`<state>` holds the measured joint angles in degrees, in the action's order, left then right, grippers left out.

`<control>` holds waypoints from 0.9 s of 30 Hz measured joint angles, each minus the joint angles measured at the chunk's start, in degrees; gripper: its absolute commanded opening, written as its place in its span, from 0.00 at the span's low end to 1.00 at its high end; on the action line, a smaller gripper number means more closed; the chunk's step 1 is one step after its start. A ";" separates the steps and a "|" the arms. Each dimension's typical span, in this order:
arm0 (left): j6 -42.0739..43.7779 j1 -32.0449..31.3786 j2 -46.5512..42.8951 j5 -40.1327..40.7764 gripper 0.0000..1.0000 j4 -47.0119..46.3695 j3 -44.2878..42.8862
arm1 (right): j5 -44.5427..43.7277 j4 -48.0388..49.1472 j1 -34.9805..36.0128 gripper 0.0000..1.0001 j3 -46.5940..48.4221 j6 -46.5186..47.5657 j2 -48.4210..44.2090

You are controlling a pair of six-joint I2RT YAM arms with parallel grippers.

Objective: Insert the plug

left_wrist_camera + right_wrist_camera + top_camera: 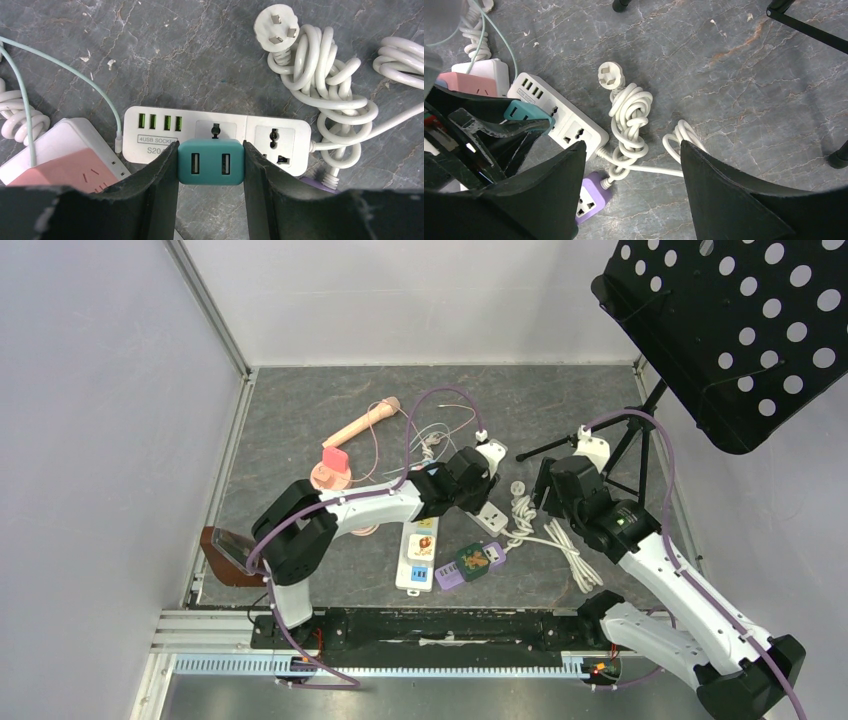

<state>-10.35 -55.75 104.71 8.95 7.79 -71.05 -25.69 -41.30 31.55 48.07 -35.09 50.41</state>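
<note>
Grey stone-look table (pixel 300 410), white walls. My left jaws are clenched on the teal plug (pixel 210 169), gripping its two flanks, presumably to keep it square. It sits over the far socket of the white strip (pixel 160 127); whether it is seated I cannot tell. My right jaws hang released above the coiled cord (pixel 630 117), holding nothing and apart from the strip.
</note>
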 measured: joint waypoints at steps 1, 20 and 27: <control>0.00 0.00 0.24 0.00 0.02 -0.24 0.11 | 0.00 0.00 -0.07 0.71 0.00 0.00 0.00; 0.11 -1.99 0.13 4.63 0.02 -12.33 8.22 | 0.15 -0.02 -0.81 0.72 -0.20 0.04 0.00; 0.44 -2.95 0.68 8.00 0.43 -14.58 8.63 | 0.17 -0.17 -1.16 0.76 -0.20 0.04 0.28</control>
<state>-9.91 -58.70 105.38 16.95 -6.79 -62.41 -25.52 -41.47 30.39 47.88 -35.05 50.70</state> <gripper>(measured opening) 0.502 0.731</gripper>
